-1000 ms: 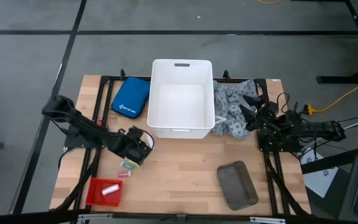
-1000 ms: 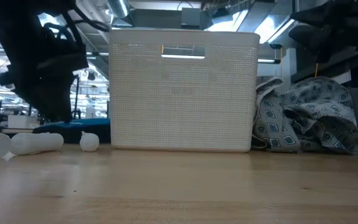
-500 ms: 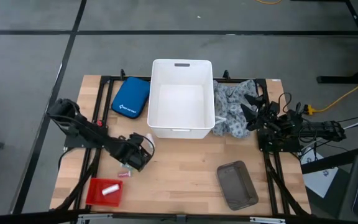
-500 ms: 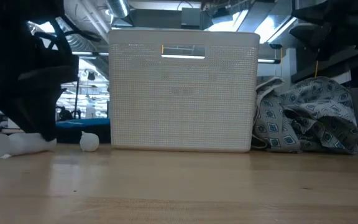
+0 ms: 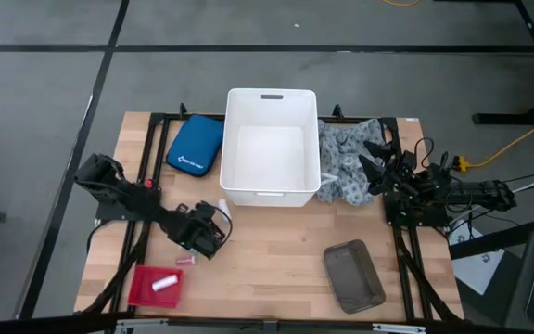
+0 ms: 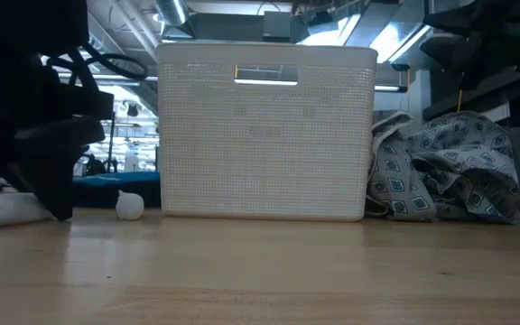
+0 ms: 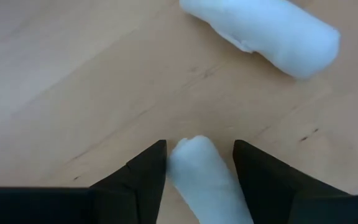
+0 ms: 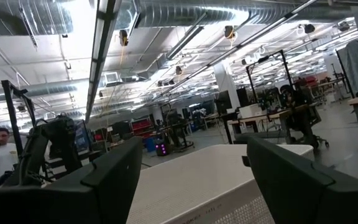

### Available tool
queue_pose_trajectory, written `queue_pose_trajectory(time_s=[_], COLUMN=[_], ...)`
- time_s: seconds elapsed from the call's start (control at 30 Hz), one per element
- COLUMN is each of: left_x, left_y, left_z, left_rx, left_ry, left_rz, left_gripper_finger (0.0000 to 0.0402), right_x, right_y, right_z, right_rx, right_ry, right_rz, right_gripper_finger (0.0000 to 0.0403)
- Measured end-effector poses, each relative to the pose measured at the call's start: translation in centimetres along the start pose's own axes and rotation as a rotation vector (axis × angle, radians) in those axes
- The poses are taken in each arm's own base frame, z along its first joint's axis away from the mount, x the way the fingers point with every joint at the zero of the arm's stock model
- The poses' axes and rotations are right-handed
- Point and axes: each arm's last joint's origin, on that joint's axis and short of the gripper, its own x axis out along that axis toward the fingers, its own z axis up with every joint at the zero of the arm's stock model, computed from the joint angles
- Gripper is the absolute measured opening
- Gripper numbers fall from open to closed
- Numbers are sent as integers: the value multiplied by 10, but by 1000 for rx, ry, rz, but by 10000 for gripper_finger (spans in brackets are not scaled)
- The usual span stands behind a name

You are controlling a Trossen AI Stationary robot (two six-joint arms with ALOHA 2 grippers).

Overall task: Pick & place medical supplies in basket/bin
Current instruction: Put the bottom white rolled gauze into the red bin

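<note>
My left gripper (image 5: 202,236) is low over the table's left half, open, its fingers either side of one end of a white roll (image 7: 207,177). A second white roll (image 7: 263,34) lies on the wood just beyond it. In the low view the gripper (image 6: 52,185) hides most of a roll (image 6: 7,209), and another roll's round end (image 6: 130,206) shows beside it. Small pastel packets (image 5: 188,250) lie by the gripper. The white tub (image 5: 270,146) stands at the far middle. The patterned cloth (image 5: 346,172) is heaped against the tub's right wall. My right gripper (image 5: 375,160) waits open above the cloth. My left gripper comes from above, pointing down, with the roll's end (image 7: 194,152) between its two fingers and the roll lying along them on the table. One finger (image 7: 148,177) stands right against the roll; I cannot tell whether it touches.
A blue zipped pouch (image 5: 196,145) lies left of the tub. A red tray (image 5: 155,285) holding a white roll (image 5: 165,283) sits at the near left corner. A grey tray (image 5: 353,276) lies near right. Bare wood stretches between the trays.
My left gripper has moved toward the table's near edge and come down to the tabletop, over one of the white rolls, which it now partly hides in the low view. The rolls, the tub and the cloth have stayed in place.
</note>
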Motion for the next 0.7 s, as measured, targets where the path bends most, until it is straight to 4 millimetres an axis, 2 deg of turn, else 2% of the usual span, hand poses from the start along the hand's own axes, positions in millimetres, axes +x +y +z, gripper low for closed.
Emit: queue_pose_trajectory(time_s=[0.4, 0.57, 0.7], left_x=[-9, -22, -42], left_y=[5, 13, 21], left_z=[-2, 3, 8], left_rx=[211, 289, 332], left_ry=[-26, -36, -91], left_rz=[-9, -28, -97], left_gripper_finger=[54, 38, 40], right_x=[0, 0, 0], right_y=[0, 0, 0], right_z=[0, 0, 0], right_rx=[-1, -1, -1], right_ry=[0, 0, 0], right_rz=[0, 0, 0], right_gripper_finger=[292, 292, 292])
